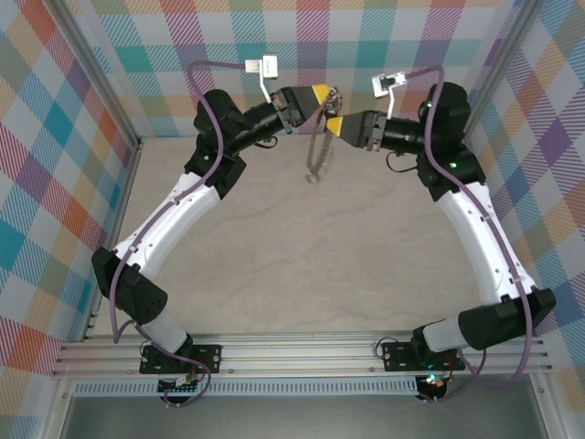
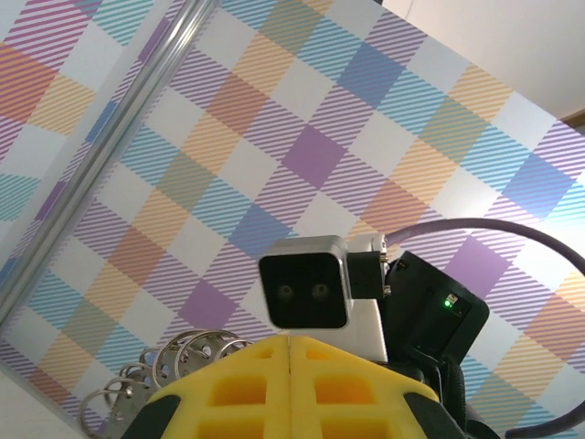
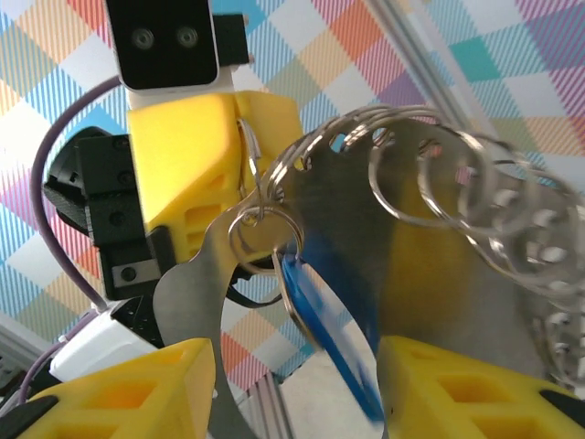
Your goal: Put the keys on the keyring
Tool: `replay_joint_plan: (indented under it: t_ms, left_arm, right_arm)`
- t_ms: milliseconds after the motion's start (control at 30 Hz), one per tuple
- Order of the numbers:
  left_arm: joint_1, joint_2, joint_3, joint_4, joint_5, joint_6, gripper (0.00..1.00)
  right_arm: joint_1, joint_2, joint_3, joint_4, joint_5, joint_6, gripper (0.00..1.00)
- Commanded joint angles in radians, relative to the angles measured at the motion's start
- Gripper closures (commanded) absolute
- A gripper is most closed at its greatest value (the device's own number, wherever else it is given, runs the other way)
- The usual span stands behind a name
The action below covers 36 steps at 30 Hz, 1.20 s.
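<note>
On my overhead feed both arms reach up toward the plaid back wall (image 1: 302, 37). There the left gripper (image 1: 319, 94) has its yellow fingers pressed together on the large thin silver metal keyring (image 1: 316, 155), which hangs in the air between the two grippers, its fringe of small metal loops (image 2: 183, 358) just beside those fingers. The right gripper (image 3: 297, 393) has its jaws spread apart, and the tiny key with a blue plastic head (image 3: 329, 343) dangles from one small loop between them; I cannot tell if it touches either finger.

You're in a lab test cell: pastel plaid cloth walls (image 1: 55, 137), silver slotted aluminium rails (image 1: 302, 352), and a beige marbled tabletop (image 1: 311, 265).
</note>
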State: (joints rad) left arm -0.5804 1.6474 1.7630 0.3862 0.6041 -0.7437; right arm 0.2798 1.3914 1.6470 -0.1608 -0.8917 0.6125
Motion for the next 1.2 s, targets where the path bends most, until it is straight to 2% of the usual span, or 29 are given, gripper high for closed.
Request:
replay_joint_plan:
  t_ms: [0, 133, 367, 600, 1167]
  left_arm:
    - [-0.009, -0.003, 0.012, 0.097, -0.001, -0.034, 1.0]
    - [-0.009, 0.003, 0.015, 0.116, 0.002, -0.05, 1.0]
    - [-0.009, 0.005, 0.015, 0.137, 0.006, -0.067, 1.0]
    - [-0.009, 0.001, 0.007, 0.14, 0.005, -0.073, 1.0]
    - [-0.013, 0.008, 0.005, 0.147, 0.0, -0.078, 1.0]
  right_arm:
    - [-0.032, -0.052, 0.0, 0.0, 0.006, -0.023, 0.5]
    - [-0.044, -0.052, 0.029, 0.021, 0.025, -0.007, 0.52]
    - [-0.044, 0.006, 0.061, 0.202, 0.03, 0.134, 0.59]
    - [-0.041, 0.049, 0.073, 0.319, 0.025, 0.23, 0.59]
    - [-0.006, 0.095, 0.118, 0.353, 0.024, 0.253, 0.64]
